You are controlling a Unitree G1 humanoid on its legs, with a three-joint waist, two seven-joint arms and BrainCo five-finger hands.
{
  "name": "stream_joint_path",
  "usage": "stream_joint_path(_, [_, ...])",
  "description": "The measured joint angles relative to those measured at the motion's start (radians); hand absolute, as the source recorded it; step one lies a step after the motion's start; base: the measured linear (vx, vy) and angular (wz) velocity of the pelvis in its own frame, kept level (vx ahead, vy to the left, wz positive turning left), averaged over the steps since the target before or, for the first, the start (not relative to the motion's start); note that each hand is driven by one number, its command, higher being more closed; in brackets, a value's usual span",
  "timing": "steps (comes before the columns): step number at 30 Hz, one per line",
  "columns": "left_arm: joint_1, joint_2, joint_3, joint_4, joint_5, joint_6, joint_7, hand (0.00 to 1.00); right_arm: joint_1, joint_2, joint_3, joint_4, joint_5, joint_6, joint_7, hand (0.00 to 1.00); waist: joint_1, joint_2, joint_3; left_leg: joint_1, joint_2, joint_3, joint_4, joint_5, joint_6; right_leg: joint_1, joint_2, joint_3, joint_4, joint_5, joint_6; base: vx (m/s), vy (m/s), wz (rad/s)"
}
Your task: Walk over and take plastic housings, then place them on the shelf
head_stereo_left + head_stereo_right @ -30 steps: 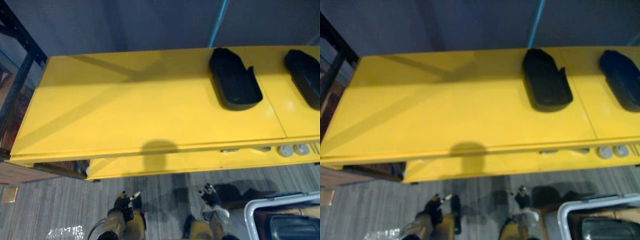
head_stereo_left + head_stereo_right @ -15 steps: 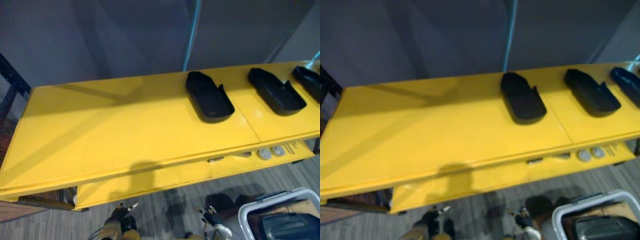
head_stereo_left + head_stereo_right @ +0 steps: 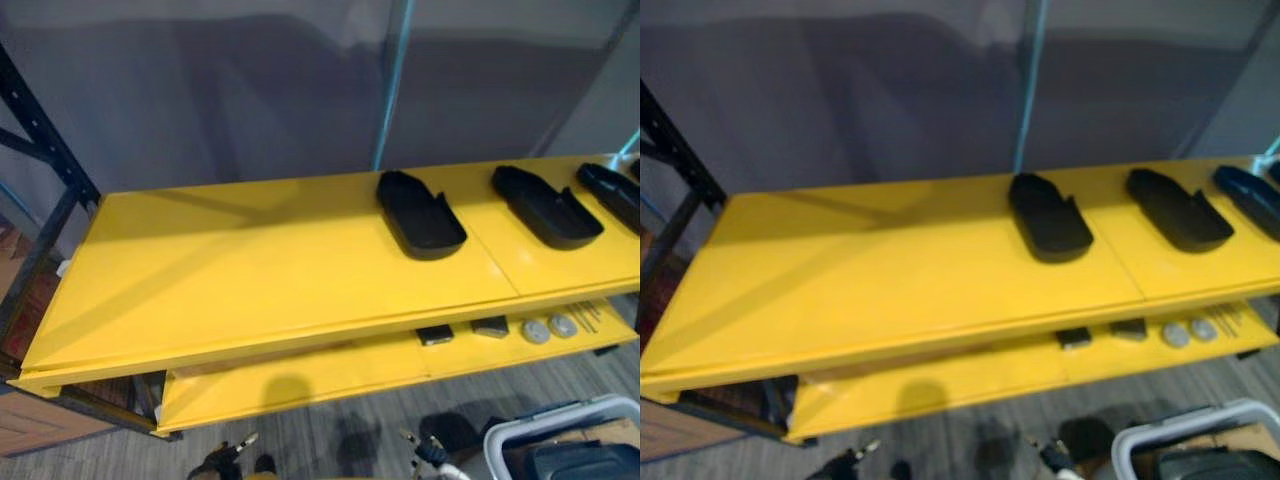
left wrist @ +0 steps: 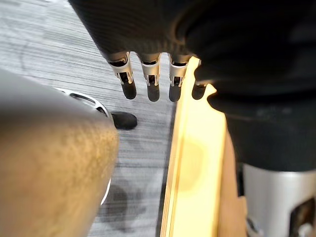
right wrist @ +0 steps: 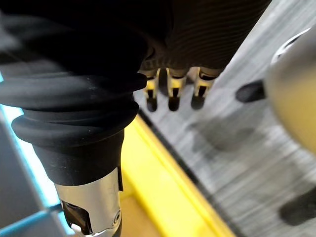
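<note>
Four black plastic housings lie on the yellow top shelf point(image 3: 250, 270): one near the middle point(image 3: 420, 213), a second point(image 3: 545, 206) to its right, a third point(image 3: 610, 195) and a barely visible fourth at the right edge. My left hand point(image 3: 228, 457) and right hand point(image 3: 425, 452) hang low over the floor, well short of the shelf. In the left wrist view the left hand's fingers point(image 4: 148, 84) point straight down beside the yellow edge and hold nothing. The right hand's fingers point(image 5: 170, 94) hang the same way, empty.
A lower yellow shelf point(image 3: 300, 375) carries two small dark blocks point(image 3: 435, 335) and two grey discs point(image 3: 548, 328). A black metal rack point(image 3: 40, 160) stands at the left. A white-rimmed bin point(image 3: 545, 425) holding a dark part sits on the floor at the right.
The whole picture has shifted: the camera moved, so more of the back wall and the lower shelf shows. Both hands sit lower in view, still hanging empty.
</note>
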Motion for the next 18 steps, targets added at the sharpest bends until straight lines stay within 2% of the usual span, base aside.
stream_joint_path(5, [-0.002,0.003,-0.069,0.009,0.038,-0.023,-0.031,0.00,0.030,-0.023,0.030,0.001,-0.027,-0.060,0.037,0.00,-0.028,-0.014,-0.032,0.014,0.000,0.065,0.007,-0.028,-0.012,-0.028,0.009,0.085,-0.030,0.032,-0.010,0.11,0.009,-0.61])
stream_joint_path(6, [-0.004,0.010,-0.088,0.017,0.037,-0.041,-0.040,0.00,0.036,-0.026,0.040,0.000,-0.039,-0.076,0.039,0.00,-0.030,-0.022,-0.042,0.014,-0.001,0.061,0.008,-0.032,-0.018,-0.043,0.013,0.115,-0.046,0.048,-0.011,0.17,-0.077,-0.76])
stream_joint_path(7, [-0.011,0.009,-0.091,0.021,0.034,-0.050,-0.042,0.00,0.037,-0.026,0.046,0.001,-0.043,-0.087,0.042,0.00,-0.031,-0.031,-0.045,0.009,0.002,-0.002,0.021,-0.050,-0.013,-0.060,0.019,0.154,-0.060,0.064,-0.012,0.16,-0.113,-0.82])
stream_joint_path(8, [-0.018,0.008,-0.103,0.022,0.029,-0.054,-0.042,0.00,0.036,-0.027,0.056,0.000,-0.044,-0.091,0.042,0.00,-0.032,-0.033,-0.040,-0.004,0.006,-0.037,0.054,-0.076,-0.006,-0.061,0.020,0.167,-0.063,0.070,-0.015,0.10,-0.139,-0.70])
stream_joint_path(9, [-0.030,0.010,-0.132,0.026,0.021,-0.065,-0.041,0.00,0.032,-0.034,0.076,0.000,-0.051,-0.094,0.044,0.00,-0.039,-0.034,-0.032,-0.051,0.021,-0.073,0.158,-0.135,0.003,-0.072,0.023,0.189,-0.060,0.084,-0.032,0.03,-0.062,-0.43])
stream_joint_path(10, [-0.033,0.010,-0.145,0.030,0.016,-0.070,-0.040,0.00,0.031,-0.039,0.081,0.001,-0.057,-0.094,0.046,0.00,-0.041,-0.030,-0.029,-0.072,0.030,-0.088,0.215,-0.163,0.014,-0.075,0.028,0.201,-0.056,0.094,-0.045,0.00,0.010,-0.59])
stream_joint_path(11, [-0.041,0.004,-0.162,0.029,0.014,-0.085,-0.039,0.00,0.030,-0.046,0.082,0.001,-0.079,-0.094,0.053,0.00,-0.037,-0.018,-0.020,-0.097,0.040,-0.152,0.310,-0.227,0.042,-0.078,0.036,0.223,-0.049,0.115,-0.055,-0.01,0.103,-1.00])
stream_joint_path(12, [-0.044,-0.014,-0.164,0.029,-0.006,-0.094,-0.035,0.00,0.032,-0.054,0.083,0.002,-0.091,-0.098,0.057,0.00,-0.018,0.004,-0.015,-0.096,0.034,-0.257,0.349,-0.302,0.047,-0.091,0.054,0.252,-0.044,0.127,-0.051,0.00,0.139,-1.22])
stream_joint_path(13, [-0.043,-0.021,-0.165,0.028,-0.014,-0.100,-0.034,0.00,0.031,-0.061,0.083,0.002,-0.098,-0.100,0.057,0.00,-0.009,0.023,-0.015,-0.090,0.034,-0.290,0.356,-0.334,0.017,-0.095,0.062,0.267,-0.046,0.128,-0.049,0.00,0.156,-1.41])
stream_joint_path(14, [-0.048,-0.024,-0.169,0.029,-0.015,-0.103,-0.033,0.00,0.024,-0.064,0.098,0.001,-0.100,-0.110,0.057,0.00,-0.001,0.030,-0.005,-0.091,0.028,-0.273,0.393,-0.356,0.022,-0.098,0.058,0.280,-0.054,0.147,-0.025,-0.01,0.140,-1.13])
stream_joint_path(18, [-0.046,-0.006,-0.204,0.021,-0.021,-0.084,-0.010,0.00,0.069,-0.031,0.128,-0.002,-0.118,-0.114,0.066,0.00,-0.004,0.010,-0.001,-0.091,0.018,-0.248,0.420,-0.377,0.031,-0.119,0.054,0.248,-0.041,0.171,-0.033,-0.03,0.064,-0.43])
